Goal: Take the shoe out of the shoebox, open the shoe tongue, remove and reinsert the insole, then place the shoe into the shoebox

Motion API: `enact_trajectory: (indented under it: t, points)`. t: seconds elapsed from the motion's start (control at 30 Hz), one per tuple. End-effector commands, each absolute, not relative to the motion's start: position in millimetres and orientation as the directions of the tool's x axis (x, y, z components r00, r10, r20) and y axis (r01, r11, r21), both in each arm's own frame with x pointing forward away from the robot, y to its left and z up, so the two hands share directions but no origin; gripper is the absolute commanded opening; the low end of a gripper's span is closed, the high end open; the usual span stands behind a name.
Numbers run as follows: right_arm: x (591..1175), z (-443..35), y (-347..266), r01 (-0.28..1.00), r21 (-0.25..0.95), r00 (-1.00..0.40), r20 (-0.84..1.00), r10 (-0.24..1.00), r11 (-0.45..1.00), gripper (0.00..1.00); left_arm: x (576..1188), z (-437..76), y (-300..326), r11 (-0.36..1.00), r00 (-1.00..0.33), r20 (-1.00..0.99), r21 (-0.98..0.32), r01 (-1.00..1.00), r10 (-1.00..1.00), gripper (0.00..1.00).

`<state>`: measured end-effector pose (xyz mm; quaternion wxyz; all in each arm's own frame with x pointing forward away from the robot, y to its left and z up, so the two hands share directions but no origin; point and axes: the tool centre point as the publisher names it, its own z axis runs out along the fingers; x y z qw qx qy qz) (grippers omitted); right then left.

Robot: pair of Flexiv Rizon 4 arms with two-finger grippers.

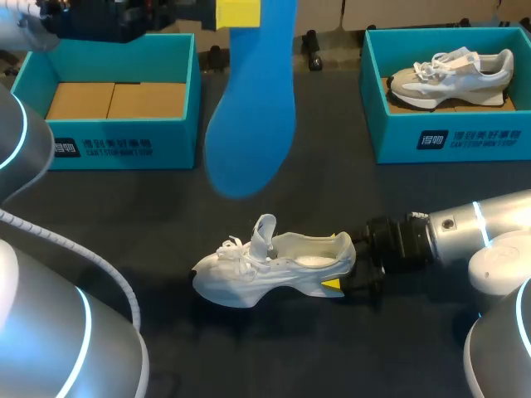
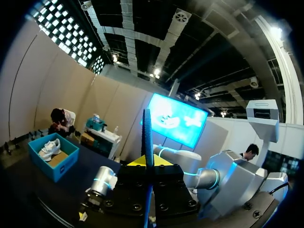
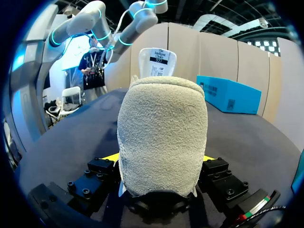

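A white shoe [image 1: 270,267] lies upright on the dark table, toe to the left, tongue [image 1: 264,232] pulled up. My right gripper [image 1: 344,278] is shut on its heel. In the right wrist view the fuzzy heel [image 3: 161,128] fills the space between the fingers of the right gripper [image 3: 159,159], with the tongue [image 3: 157,61] standing beyond it. High above the table, my left gripper [image 1: 238,12] is shut on the blue insole [image 1: 249,108], which hangs down. The left wrist view shows the insole [image 2: 147,137] edge-on between the fingers of the left gripper [image 2: 148,161].
A teal shoebox [image 1: 124,137] at the back left holds cardboard. Another teal shoebox [image 1: 448,137] at the back right holds a grey-white shoe [image 1: 452,76]; this box [image 2: 52,164] also shows in the left wrist view. Bare table lies between the boxes and in front of the shoe.
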<state>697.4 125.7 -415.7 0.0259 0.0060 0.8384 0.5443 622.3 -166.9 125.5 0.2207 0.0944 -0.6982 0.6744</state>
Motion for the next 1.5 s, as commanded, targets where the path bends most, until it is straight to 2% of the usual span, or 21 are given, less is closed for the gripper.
enact_trajectory:
  t: [0.03, 0.37, 0.9, 1.4, 1.43, 1.47, 1.5]
  points:
    - [694.4, -420.3, 128.0, -0.018, 0.911, -0.998, -0.038, 0.041, 0.411, 0.00, 622.3, 125.8, -168.4, 0.073, -0.881, 0.439, -0.898, -0.433, 0.177, 0.00]
    - [694.4, -420.3, 128.0, -0.018, 0.911, -0.998, -0.038, 0.041, 0.411, 0.00, 605.8, 126.2, -160.4, 0.040, -0.878, 0.462, -0.887, -0.460, 0.125, 0.00]
    - [694.4, -420.3, 128.0, -0.018, 0.911, -0.998, -0.038, 0.041, 0.411, 0.00, 605.8, 107.5, -165.4, 0.099, -0.864, 0.488, -0.872, -0.479, 0.125, 0.00]
    - [695.5, -418.9, 127.9, -0.014, 0.909, -0.999, -0.030, 0.031, 0.417, 0.00, 605.8, 107.5, -165.4, 0.099, -0.864, 0.488, -0.872, -0.479, 0.125, 0.00]
    - [696.2, -418.3, 127.9, -0.014, 0.908, -0.999, -0.027, 0.024, 0.418, 0.10, 605.8, 107.5, -165.4, 0.099, -0.864, 0.488, -0.872, -0.479, 0.125, 0.00]
    - [696.6, -417.4, 128.0, -0.004, 0.903, -1.000, -0.014, 0.020, 0.429, 0.41, 605.8, 107.5, -165.4, 0.099, -0.864, 0.488, -0.872, -0.479, 0.125, 0.00]
    - [697.1, -416.9, 128.1, -0.001, 0.903, -1.000, -0.010, 0.020, 0.430, 0.98, 605.8, 107.5, -165.4, 0.099, -0.864, 0.488, -0.872, -0.479, 0.125, 0.00]
